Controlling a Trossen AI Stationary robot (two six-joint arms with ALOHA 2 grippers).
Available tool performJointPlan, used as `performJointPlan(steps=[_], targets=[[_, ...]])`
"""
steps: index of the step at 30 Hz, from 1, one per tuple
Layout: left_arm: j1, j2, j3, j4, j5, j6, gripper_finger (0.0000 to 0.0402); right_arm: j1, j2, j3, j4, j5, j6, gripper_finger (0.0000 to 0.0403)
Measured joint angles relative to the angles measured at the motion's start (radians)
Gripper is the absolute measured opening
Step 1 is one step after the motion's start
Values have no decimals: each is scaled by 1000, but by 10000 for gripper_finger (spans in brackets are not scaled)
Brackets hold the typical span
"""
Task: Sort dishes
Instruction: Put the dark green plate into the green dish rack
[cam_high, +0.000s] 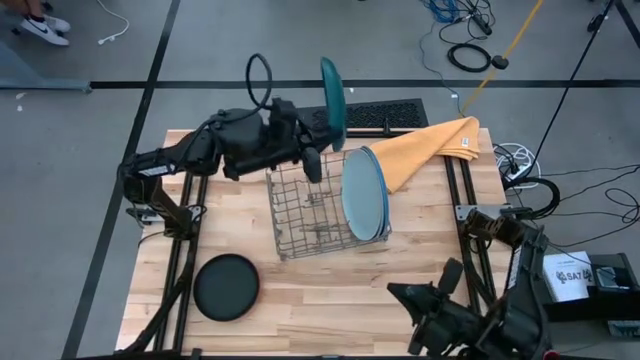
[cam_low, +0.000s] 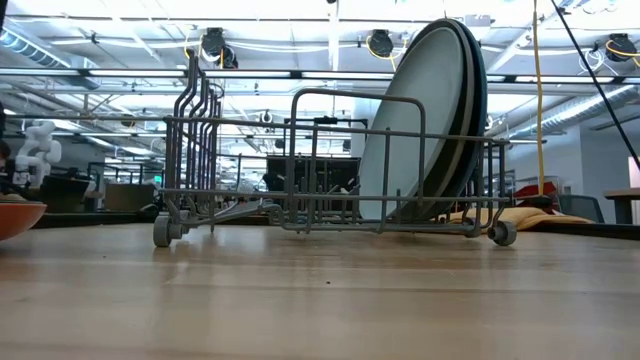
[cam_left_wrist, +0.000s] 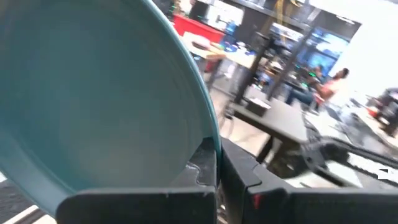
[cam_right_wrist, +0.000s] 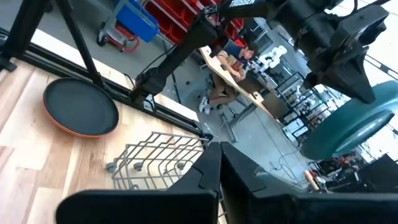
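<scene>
the left gripper (cam_high: 322, 128) is clamped on the rim of a smooth, round dark teal plate (cam_high: 333, 90), held up on edge above the far side of the table; in the left wrist view its glossy, shallow dish (cam_left_wrist: 106, 106) fills the space just ahead of the closed dark fingers (cam_left_wrist: 208, 165), which pinch its lip. just below and nearer than that gripper stands a grey wire dish rack (cam_high: 315, 215) on small wheels, thin bars bent into upright slots. leaning on edge in the rack's right end, just beside the gripper's lower right, are large round plates stacked face to face, the front one pale blue-grey (cam_high: 362, 195), matte and flat. beyond them a soft yellow-orange cloth (cam_high: 432, 148) lies rumpled on the pale wooden plank table (cam_high: 330, 290). well away from the left gripper, at the table's near left, sits a small round dish, black inside and orange-red outside (cam_right_wrist: 69, 127). the right gripper (cam_high: 445, 290) waits at the near right edge, fingers shut and empty.
</scene>
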Motion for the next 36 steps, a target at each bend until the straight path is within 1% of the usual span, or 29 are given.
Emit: performJointPlan(steps=[4, 6, 8, 10, 12, 14, 16, 18, 20, 24, 26, 28, 30, 34, 36], targets=[[-74, -9, 0, 29, 6, 57, 0, 1, 32, 0, 19, 2, -3, 0], [-118, -16, 0, 41, -8, 83, 0, 10, 50, 0, 17, 9, -10, 0], [-167, -17, -13, 69, -47, 104, 0, 20, 61, -1, 17, 15, -43, 0], [-217, -20, -70, 129, -100, 114, 0, 32, 63, -1, 18, 16, -49, 0], [-261, -24, -144, 173, -148, 117, 0, 47, 63, -1, 21, 18, -49, 0], [-291, -32, -228, 192, -224, 82, 0, 69, 63, -1, 21, 17, -49, 0], [-318, -60, -337, 225, -304, 31, 0, 97, 63, -1, 22, 37, -49, 0], [-347, -103, -474, 314, -384, -23, 0, 127, 63, -1, 23, 63, -49, 0], [-370, -148, -632, 465, -422, -59, 0, 157, 63, -1, 22, 83, -53, 0], [-367, -212, -933, 858, -421, -77, 0, 213, 63, -1, 20, 147, -67, 0], [-346, -231, -1038, 964, -424, -115, 0, 232, 63, -1, 18, 165, -69, 0], [-320, -239, -1114, 986, -404, -221, 0, 244, 63, -1, 10, 167, -69, 0], [-304, -235, -1160, 983, -373, -301, 0, 249, 63, -1, -1, 167, -69, 0], [-287, -227, -1197, 983, -366, -381, 0, 250, 63, -1, -4, 167, -78, 0], [-275, -220, -1198, 974, -336, -399, 0, 248, 63, -1, -5, 166, -88, 0]])
